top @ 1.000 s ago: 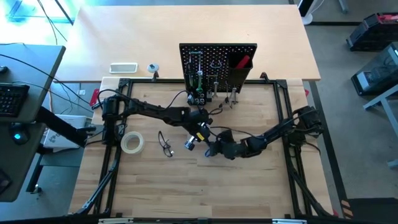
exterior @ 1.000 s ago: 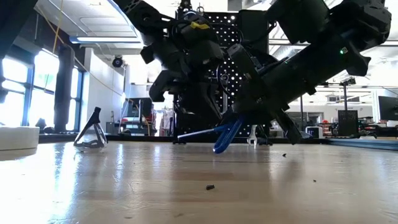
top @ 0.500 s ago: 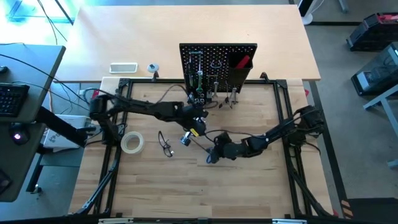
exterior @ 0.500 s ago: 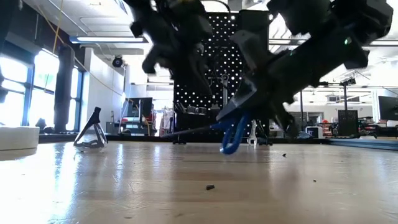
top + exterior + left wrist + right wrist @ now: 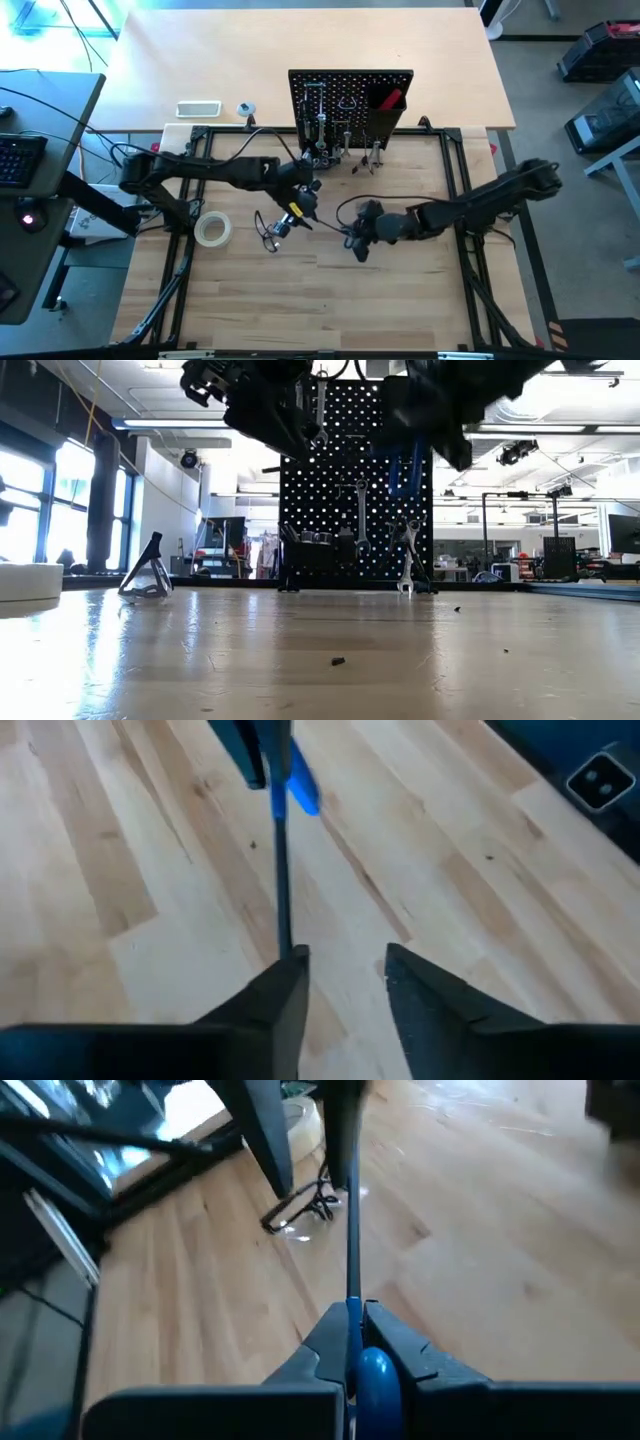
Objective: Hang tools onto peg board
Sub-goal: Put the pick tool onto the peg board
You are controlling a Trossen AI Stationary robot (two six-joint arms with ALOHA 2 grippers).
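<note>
**Blue-handled scissors held in the air between the two grippers**

The right gripper [image 5: 352, 1342] has its fingers closed on the blue handle loops of the scissors. The closed blades of the scissors, seen edge-on, run straight forward from between these fingers, and their far end reaches the left gripper [image 5: 296, 205]. In the high view the blue-handled scissors lie almost level above the wooden tabletop [image 5: 400, 300], with their long axis going from the right fingers toward the left fingers, handle end at the right gripper [image 5: 357, 237].

In the left wrist view the tip of the blades [image 5: 282, 870] ends just at one of the left fingers [image 5: 285, 995], at its inner edge. The left fingers stand partly open, with a clear gap between them, and the blades are not in this gap; whether the tip touches the finger I cannot tell.

Beyond the left fingers, on the tabletop, lie the clear glasses with a dark frame [image 5: 266, 232] and the pale tape roll [image 5: 212, 230]. The black upright peg board with many holes [image 5: 350, 100] stands behind both grippers, with silver wrenches [image 5: 361, 515] hanging on it.
</note>
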